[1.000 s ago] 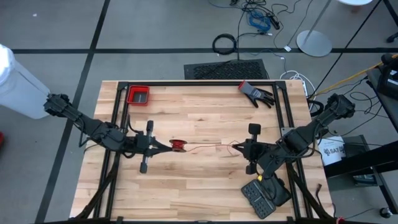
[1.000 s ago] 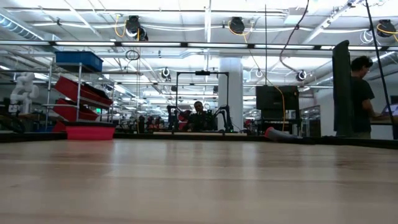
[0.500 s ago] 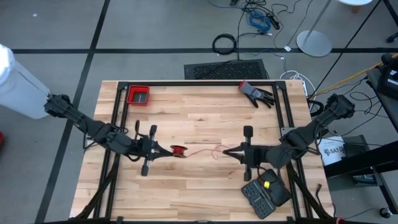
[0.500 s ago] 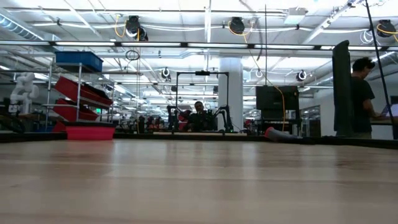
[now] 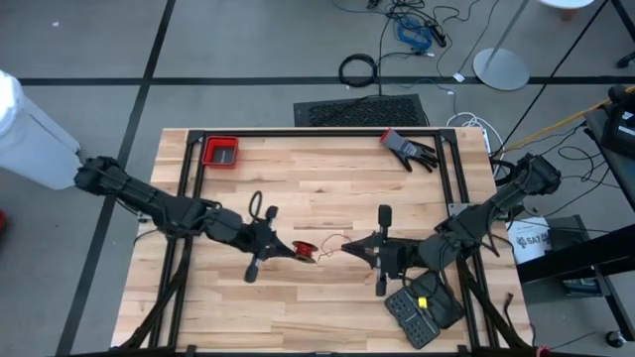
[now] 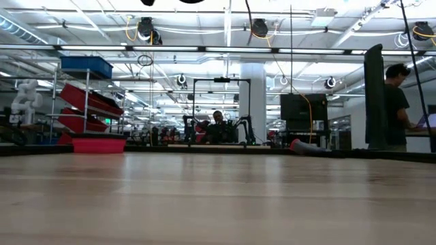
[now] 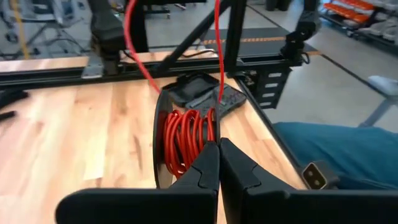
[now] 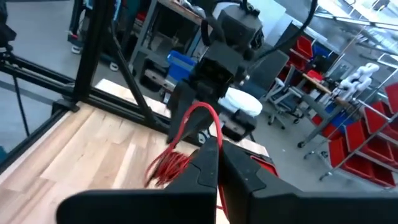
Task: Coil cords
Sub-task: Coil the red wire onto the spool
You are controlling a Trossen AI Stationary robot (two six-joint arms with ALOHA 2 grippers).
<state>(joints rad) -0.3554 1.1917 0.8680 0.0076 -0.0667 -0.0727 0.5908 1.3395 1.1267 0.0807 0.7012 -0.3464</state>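
While the left hand (image 5: 281,245) clamps the spool (image 7: 185,140) above mid-tabletop (image 5: 327,188), the right hand (image 5: 355,246) pinches the red cord (image 5: 327,245) close by, apparently feeding slack for winding.

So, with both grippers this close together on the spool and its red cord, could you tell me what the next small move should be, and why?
Probably the right gripper should lay its loose loop around the spool while the left gripper holds it. The red cord sags slack between them over the table, most of it already sits wound, and both grippers look pinched shut, the right on the cord and the left on the spool's rim, so only a short free length remains.
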